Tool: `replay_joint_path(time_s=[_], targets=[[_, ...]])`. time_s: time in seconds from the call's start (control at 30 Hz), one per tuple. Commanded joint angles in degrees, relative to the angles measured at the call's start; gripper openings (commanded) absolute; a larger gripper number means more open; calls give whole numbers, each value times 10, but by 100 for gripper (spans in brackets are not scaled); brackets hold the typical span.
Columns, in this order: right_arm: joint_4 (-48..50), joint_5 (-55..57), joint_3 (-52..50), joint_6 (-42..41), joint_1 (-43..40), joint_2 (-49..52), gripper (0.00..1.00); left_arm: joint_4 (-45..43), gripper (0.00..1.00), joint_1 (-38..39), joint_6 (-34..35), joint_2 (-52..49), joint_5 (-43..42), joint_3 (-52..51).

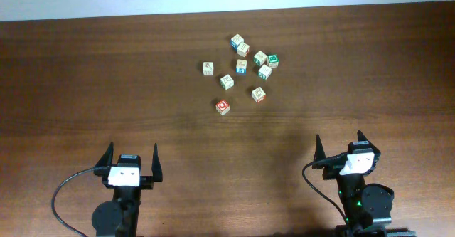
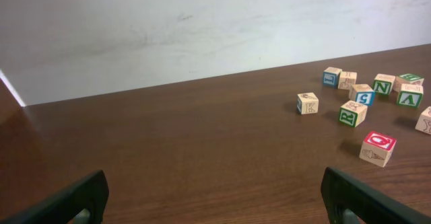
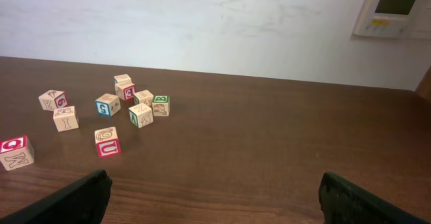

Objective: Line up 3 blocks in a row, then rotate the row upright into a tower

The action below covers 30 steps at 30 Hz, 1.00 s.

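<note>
The red-faced block [image 1: 223, 107] with a white symbol sits nearest the arms, at the front of a scattered cluster; it also shows in the left wrist view [image 2: 378, 148] and the right wrist view [image 3: 15, 151]. A pale block [image 1: 207, 67] lies apart at the cluster's left [image 2: 308, 103]. Another pale block [image 1: 259, 94] with a reddish mark rests front right [image 3: 106, 142]. My left gripper [image 1: 133, 149] and right gripper [image 1: 339, 139] are both open and empty near the table's front edge, far short of the blocks.
Several other letter cubes crowd the cluster: blue-sided ones [image 1: 237, 40] [image 1: 242, 66], a dark green one [image 1: 272, 62], and a green-lettered one [image 1: 227, 82]. Bare wood table [image 1: 85, 73] spreads left and right. A white wall bounds the far edge, with a panel [image 3: 394, 9] on it.
</note>
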<state>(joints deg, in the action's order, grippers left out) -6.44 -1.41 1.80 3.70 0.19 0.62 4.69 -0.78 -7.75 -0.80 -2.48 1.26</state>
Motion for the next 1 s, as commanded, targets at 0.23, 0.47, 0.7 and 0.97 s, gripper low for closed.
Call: replay_joint_path(time_s=[0.23,0.47,0.7,0.97], targets=[[0,3,-5,4,-3,-4,98,-2,99,2,-10,5,8,-7],[0,5,-5,4,-3,-4,98,-2,99,2,-9,5,8,-7],[0,5,-5,4,-3,-4,98,-2,99,2,-9,5,7,-7],[27,-16,-5,-16,-3,-4,98,-6,99,2,-5,-1,-58,-7]])
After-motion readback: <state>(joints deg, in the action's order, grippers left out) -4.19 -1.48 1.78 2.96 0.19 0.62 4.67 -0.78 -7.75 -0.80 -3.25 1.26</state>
